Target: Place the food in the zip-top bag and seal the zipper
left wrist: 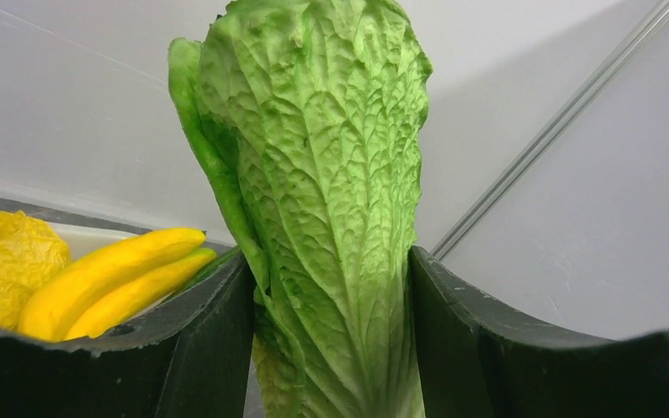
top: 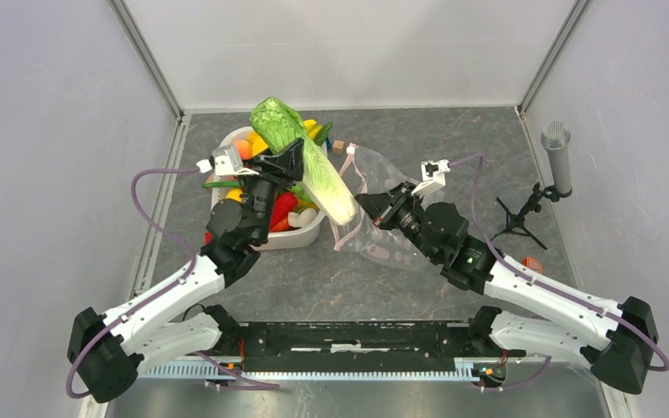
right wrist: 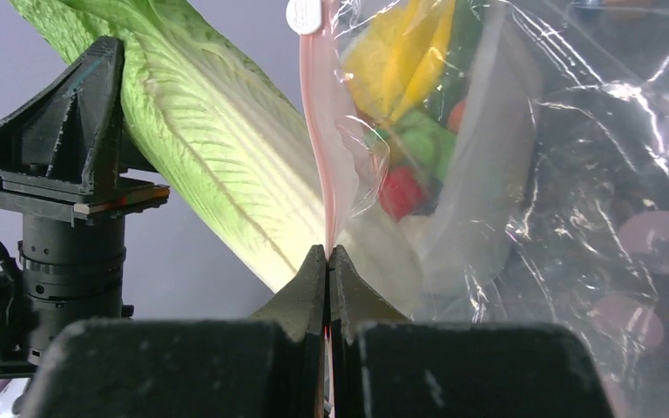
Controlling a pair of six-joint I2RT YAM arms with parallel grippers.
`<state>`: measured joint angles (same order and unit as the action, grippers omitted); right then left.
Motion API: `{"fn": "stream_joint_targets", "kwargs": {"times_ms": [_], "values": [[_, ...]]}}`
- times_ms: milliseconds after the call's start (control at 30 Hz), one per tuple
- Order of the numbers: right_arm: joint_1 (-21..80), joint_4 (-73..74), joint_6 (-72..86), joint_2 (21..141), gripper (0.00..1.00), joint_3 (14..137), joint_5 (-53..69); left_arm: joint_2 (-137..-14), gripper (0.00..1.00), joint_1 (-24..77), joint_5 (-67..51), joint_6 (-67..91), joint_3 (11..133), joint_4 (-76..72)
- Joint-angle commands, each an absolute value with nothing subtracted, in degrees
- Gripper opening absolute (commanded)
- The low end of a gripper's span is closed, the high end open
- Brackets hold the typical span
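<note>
My left gripper (top: 286, 155) is shut on the long green-and-white napa cabbage (top: 307, 161) and holds it above the white tub (top: 300, 233). The cabbage's white end points down-right towards the mouth of the clear zip-top bag (top: 381, 218). In the left wrist view the cabbage (left wrist: 331, 218) fills the gap between both fingers. My right gripper (top: 368, 205) is shut on the bag's pink zipper strip (right wrist: 320, 148) and lifts that edge. The cabbage (right wrist: 218, 148) hangs just left of the strip. Yellow bananas (left wrist: 113, 279) and other toy fruits lie in the tub.
A small wooden block (top: 338, 144) lies behind the bag. A grey microphone on a black tripod (top: 557, 161) stands at the right. A small orange thing (top: 533, 261) lies near the right arm. White walls close in the grey table.
</note>
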<state>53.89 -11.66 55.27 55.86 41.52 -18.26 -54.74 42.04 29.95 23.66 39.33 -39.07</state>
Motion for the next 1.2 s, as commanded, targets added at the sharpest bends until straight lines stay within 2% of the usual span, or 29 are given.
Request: {"fn": "stream_joint_targets", "kwargs": {"times_ms": [0, 200, 400, 700, 933, 1167], "values": [[54.06, -14.52, 57.02, 55.04, 0.00, 42.58, -17.99, -55.53, 0.10, 44.70, 37.11, 20.33, 41.08, -40.75], [54.11, -20.21, 61.35, 55.77, 0.00, 39.93, -19.11, -57.90, 0.10, 50.72, 40.56, 21.52, 43.35, -41.69], [54.07, -23.45, 63.72, 55.27, 0.00, 38.38, -20.89, -57.67, 0.10, 52.73, 40.64, 25.96, 38.90, -46.87], [54.01, -24.42, 66.22, 52.91, 0.00, 36.25, -22.42, -54.09, 0.09, 54.05, 55.42, 25.50, 37.32, -48.46], [53.98, -31.42, 67.87, 55.96, 0.00, 34.67, -19.17, -57.07, 0.10, 55.21, 46.91, 33.03, 37.45, -46.33], [53.88, -32.64, 67.86, 56.67, 0.00, 34.98, -20.51, -52.59, 0.10, 56.98, 49.24, 37.37, 31.11, -41.94]]}}
